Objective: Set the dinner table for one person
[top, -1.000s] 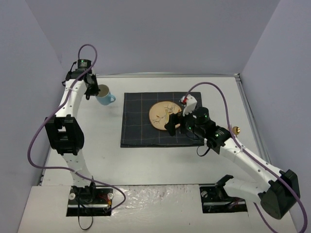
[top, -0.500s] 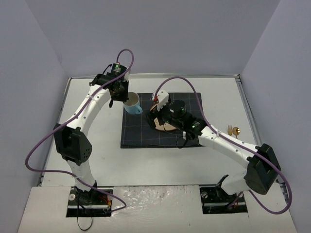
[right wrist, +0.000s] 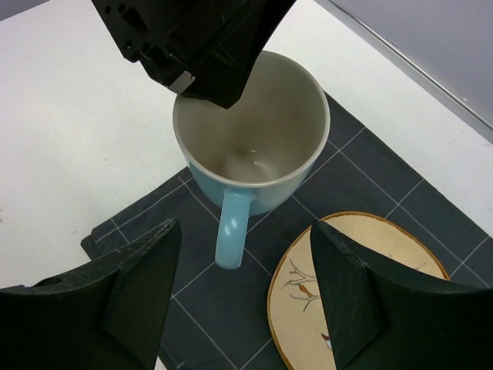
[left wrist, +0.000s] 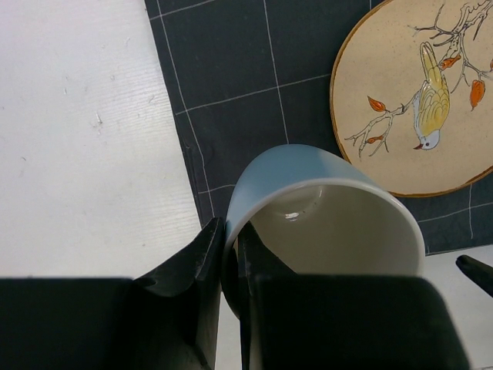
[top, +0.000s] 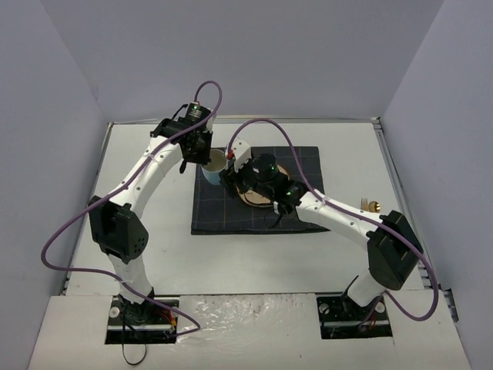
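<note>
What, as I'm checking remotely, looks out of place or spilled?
Nothing spilled or damaged. The pale blue ceramic mug is empty, clamped by its rim in the left gripper, over the dark checked cloth mat.

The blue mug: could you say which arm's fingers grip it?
The left arm's fingers pinch the mug by its rim; the right arm's fingers stand open, not touching it.

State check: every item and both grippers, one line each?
Mug: upright, empty, rim pinched by left gripper, over mat corner.
Left gripper: shut on mug.
Right gripper: open, facing mug handle, holding nothing.
Plate: flat on mat, empty.
Mat: spread flat.
Gold item: right of mat, too small to tell.
</note>
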Available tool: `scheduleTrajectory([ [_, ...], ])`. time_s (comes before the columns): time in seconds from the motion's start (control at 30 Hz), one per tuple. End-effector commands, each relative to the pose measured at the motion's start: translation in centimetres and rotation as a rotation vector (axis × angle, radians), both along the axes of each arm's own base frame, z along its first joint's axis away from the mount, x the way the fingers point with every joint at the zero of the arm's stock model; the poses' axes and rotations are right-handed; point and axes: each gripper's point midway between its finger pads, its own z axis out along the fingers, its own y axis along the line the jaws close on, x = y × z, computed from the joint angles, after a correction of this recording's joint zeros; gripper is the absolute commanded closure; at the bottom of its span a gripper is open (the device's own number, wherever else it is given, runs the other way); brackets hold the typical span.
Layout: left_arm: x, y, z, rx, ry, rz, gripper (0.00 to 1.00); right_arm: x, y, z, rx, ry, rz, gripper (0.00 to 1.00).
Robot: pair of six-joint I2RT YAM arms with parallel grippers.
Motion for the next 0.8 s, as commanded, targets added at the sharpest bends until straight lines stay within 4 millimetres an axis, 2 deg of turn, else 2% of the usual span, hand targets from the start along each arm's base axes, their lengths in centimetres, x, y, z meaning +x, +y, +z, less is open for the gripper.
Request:
scheduleTrajectory([
  [0.0,0.5,-0.6,7.2,-0.109,-0.198,0.029,1.0,1.1,1.8,5.0,0.109,-0.104,0.011,0.44],
  [0.33,0.5,-0.4,7.7,-0.123,-0.216,0.045,1.0,1.3,2.3,3.2,0.1,-0.068,0.007,0.5],
  [0.57,0.2,-0.7,7.5,-0.136,-0.208,0.035,1.0,1.4,2.1,3.2,0.11,-0.079,-0.006,0.62],
  [0.77,-0.1,-1.0,7.0,-0.137,-0.197,0.028,1.0,1.7,2.2,3.2,0.113,-0.087,-0.014,0.68],
])
